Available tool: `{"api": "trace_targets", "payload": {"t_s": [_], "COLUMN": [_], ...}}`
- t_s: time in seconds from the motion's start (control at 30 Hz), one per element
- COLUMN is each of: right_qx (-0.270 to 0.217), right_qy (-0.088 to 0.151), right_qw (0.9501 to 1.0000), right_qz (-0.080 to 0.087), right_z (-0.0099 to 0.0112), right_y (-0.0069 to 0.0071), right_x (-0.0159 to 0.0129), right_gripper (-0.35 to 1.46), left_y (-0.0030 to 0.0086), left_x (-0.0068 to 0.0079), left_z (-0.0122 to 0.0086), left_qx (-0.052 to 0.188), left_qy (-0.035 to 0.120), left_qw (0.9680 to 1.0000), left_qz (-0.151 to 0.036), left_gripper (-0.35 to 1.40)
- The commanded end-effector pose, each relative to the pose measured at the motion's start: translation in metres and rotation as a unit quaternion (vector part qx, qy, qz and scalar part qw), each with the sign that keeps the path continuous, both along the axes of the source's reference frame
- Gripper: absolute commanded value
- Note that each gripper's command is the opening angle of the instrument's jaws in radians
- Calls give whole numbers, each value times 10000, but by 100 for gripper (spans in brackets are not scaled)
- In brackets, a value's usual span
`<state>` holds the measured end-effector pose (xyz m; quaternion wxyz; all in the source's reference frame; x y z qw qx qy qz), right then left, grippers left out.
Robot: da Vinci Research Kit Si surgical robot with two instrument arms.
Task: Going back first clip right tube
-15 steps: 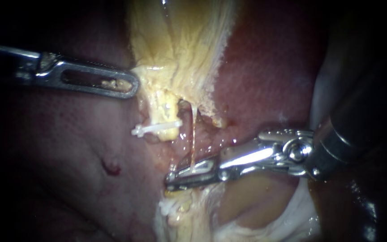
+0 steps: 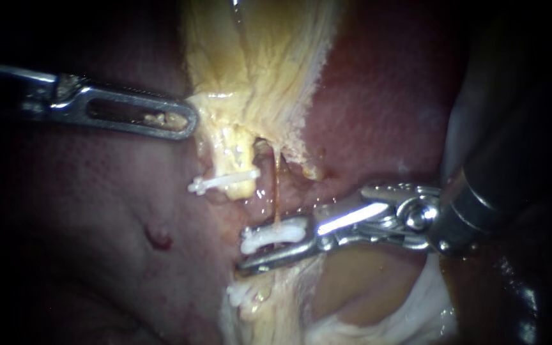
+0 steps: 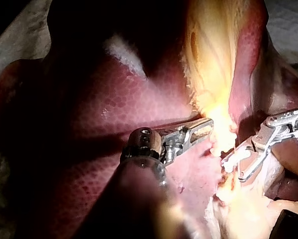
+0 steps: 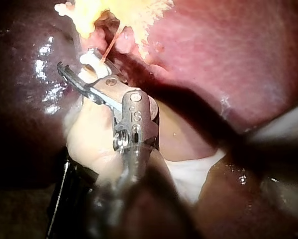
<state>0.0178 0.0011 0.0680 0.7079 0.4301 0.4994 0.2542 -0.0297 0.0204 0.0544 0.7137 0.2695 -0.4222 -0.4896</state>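
Between the parted jaws of the right instrument [image 2: 250,254], near the middle of the endoscope view, a white clip [image 2: 273,234] is seen closed across the thin right tube [image 2: 276,191]. The jaws stand open: the clip lies along the upper one and the lower one is clear beneath it, so nothing is gripped. The clip's long axis runs roughly from 8 to 2 o'clock, in line with the jaws, and the tube is crossed on a 12-to-6 line. The shaft leads off toward 3 o'clock, so a straight pull along that axis is judged to be called for, with the lower jaw's hooked tip kept off the tube. At 10 o'clock from the clip, a second clip [image 2: 222,183] is set on yellow tissue. Farther out at 10 o'clock, the left instrument [image 2: 183,120] lies at the edge of the gallbladder [image 2: 257,57], well apart; the right instrument is the nearer.
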Motion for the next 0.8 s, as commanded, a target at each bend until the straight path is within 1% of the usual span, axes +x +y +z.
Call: {"api": "trace_targets", "payload": {"t_s": [0.03,0.13,0.17,0.27,0.4,0.53,0.57,0.63,0.8], "right_qx": [-133,-465,-593,-979,-1391,-1700,-1748,-1920,-2243], "right_qy": [29,-10,-8,-2,51,120,145,225,284], "right_qw": [9999,9988,9980,9948,9899,9851,9842,9810,9740], "right_qz": [2,176,210,268,279,252,232,173,170], "right_z": [2,10,13,24,30,25,22,16,-2], "right_y": [0,0,1,4,7,10,10,12,23], "right_x": [-1,-2,-3,-9,-26,-45,-49,-62,-96], "right_gripper": [47,49,49,50,50,50,50,50,50], "left_y": [0,0,0,0,0,0,0,-1,0], "left_x": [0,0,0,0,0,0,1,1,1], "left_z": [0,0,0,0,0,0,0,0,0], "left_qx": [0,0,0,0,-1,-1,-1,-1,0], "left_qy": [0,0,0,0,0,0,0,-1,-2], "left_qw": [10000,10000,10000,10000,10000,10000,10000,10000,10000], "left_qz": [0,0,0,0,0,1,1,2,3], "left_gripper": [-35,-35,-35,-35,-35,-35,-35,-35,-35]}}
